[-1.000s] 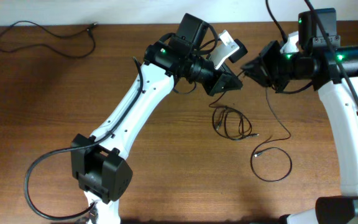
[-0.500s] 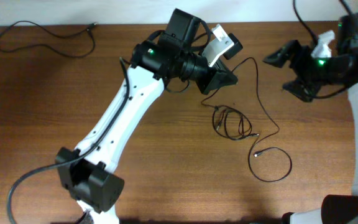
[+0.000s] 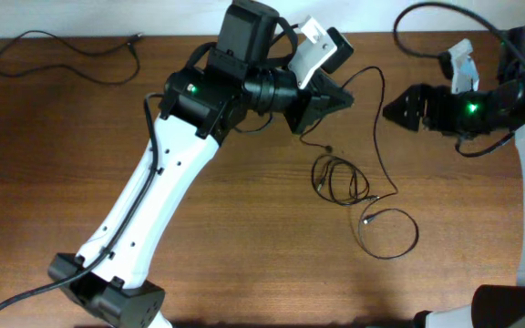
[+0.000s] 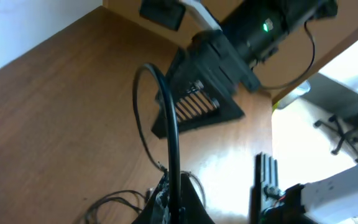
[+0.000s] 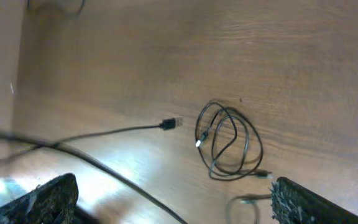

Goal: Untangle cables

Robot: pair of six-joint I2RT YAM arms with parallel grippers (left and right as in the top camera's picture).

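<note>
left fingers (image 3: 335,98) pinch one raised black cable (image 4: 174,149)

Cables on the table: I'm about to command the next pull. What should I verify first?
1. Grip of left gripper on held cable: ok, fingers closed on it.
2. Readiness of right gripper: ok, open and gripping nothing, with the held cable passing close by.
3. Separation of held cable from coiled bundle: cannot tell. They run very close together in the overhead view.
4. Position of third cable: ok, lying apart in the far corner.
</note>
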